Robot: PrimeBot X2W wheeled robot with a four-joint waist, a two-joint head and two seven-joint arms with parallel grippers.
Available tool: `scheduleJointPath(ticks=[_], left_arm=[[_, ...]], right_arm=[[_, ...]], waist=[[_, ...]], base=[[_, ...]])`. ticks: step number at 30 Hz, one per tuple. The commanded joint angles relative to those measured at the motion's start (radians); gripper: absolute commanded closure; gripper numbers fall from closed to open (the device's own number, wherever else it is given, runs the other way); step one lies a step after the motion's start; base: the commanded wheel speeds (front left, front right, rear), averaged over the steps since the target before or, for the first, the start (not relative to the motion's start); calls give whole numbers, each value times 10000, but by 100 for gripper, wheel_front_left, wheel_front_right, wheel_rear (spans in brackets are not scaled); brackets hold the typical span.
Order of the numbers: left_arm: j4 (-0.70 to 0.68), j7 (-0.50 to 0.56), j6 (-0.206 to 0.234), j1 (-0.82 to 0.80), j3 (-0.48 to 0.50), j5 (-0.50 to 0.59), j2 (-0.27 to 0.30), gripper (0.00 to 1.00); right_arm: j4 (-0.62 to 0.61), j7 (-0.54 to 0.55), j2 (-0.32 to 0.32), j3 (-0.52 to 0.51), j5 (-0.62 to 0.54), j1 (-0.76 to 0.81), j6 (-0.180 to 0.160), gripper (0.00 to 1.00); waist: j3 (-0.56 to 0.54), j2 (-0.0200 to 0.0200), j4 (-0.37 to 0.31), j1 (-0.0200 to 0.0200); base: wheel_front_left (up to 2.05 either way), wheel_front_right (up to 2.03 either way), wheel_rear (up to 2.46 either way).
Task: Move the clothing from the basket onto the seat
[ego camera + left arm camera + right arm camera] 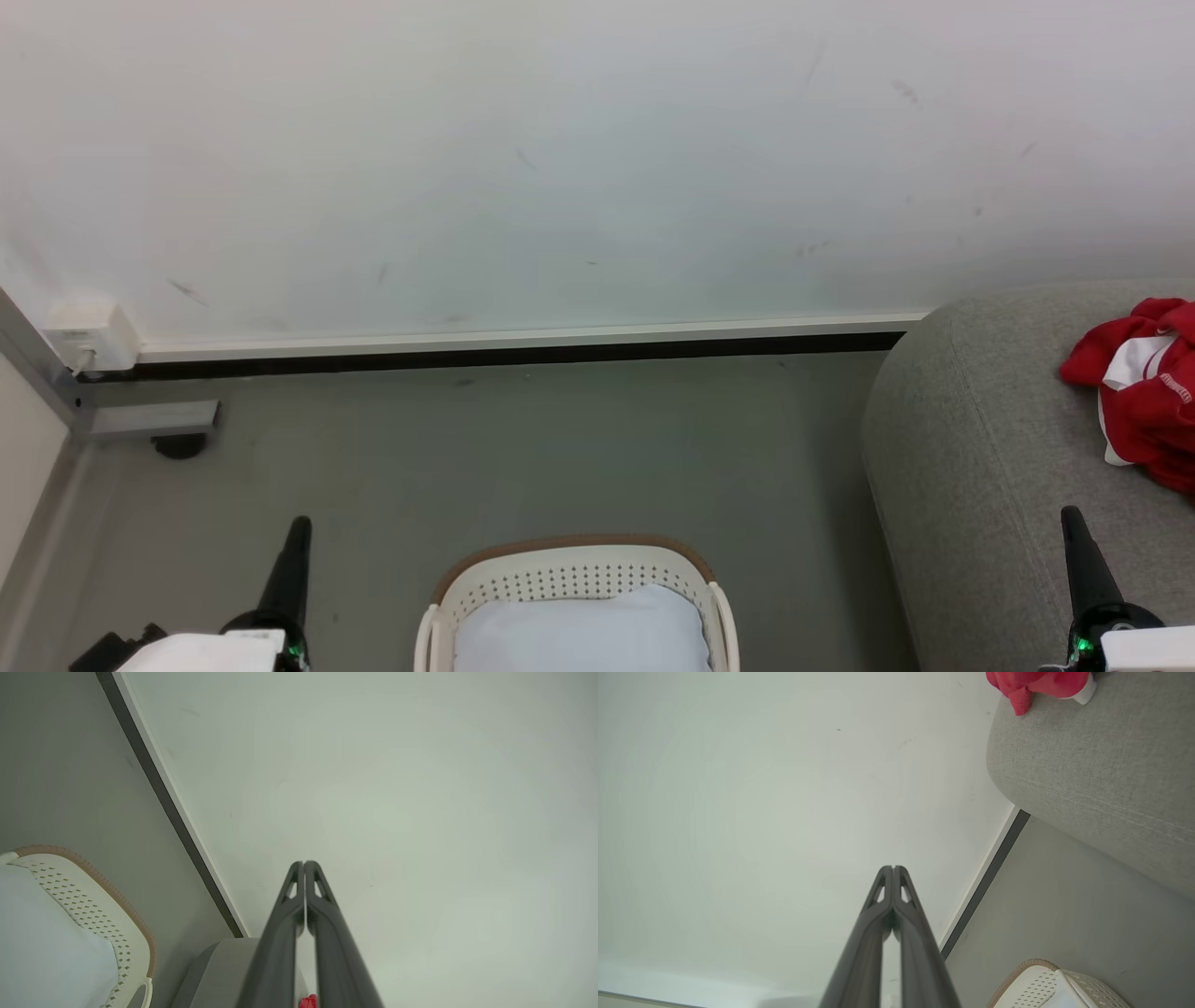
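Left gripper (pixel 300 525) and right gripper (pixel 1070 513) sit pinched together, empty; red clothing (pixel 1144 392) lies on the seat (pixel 971 448), the basket (pixel 569 547) shows a pale pad (pixel 579 627), so a final check seems all that's left.

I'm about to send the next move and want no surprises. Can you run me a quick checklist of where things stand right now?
1. Left gripper shut, holding nothing: ok.
2. Right gripper shut, holding nothing: ok.
3. Red clothing lying on the sofa: ok.
4. Basket free of red clothing: cannot tell; its near part is out of frame, and a pale pad lies in the far end.
5. Both grippers apart from the basket: ok.
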Motion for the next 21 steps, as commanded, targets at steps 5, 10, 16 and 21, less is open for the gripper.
scheduleJointPath(ticks=[5, 10, 16, 21], left_arm=[[-86, 141, -31, -158, 94, -507, 29, 100], [-108, 240, -33, -181, 138, -916, 26, 100], [-127, 352, -35, -201, 176, -1296, 21, 100], [-146, 446, -36, -218, 206, -1660, 19, 100]], right_arm=[[36, 150, -14, -96, 489, -200, -16, 100], [85, 258, 5, -146, 815, -265, -17, 100], [134, 380, 31, -198, 1219, -327, -18, 100], [169, 476, 51, -237, 1539, -355, -19, 100]], waist=[[17, 0, -17, 0], [33, 0, -33, 0], [52, 0, -53, 0], [68, 0, -70, 0]], base=[[0, 0, 0], [0, 0, 0], [0, 0, 0], [0, 0, 0]])
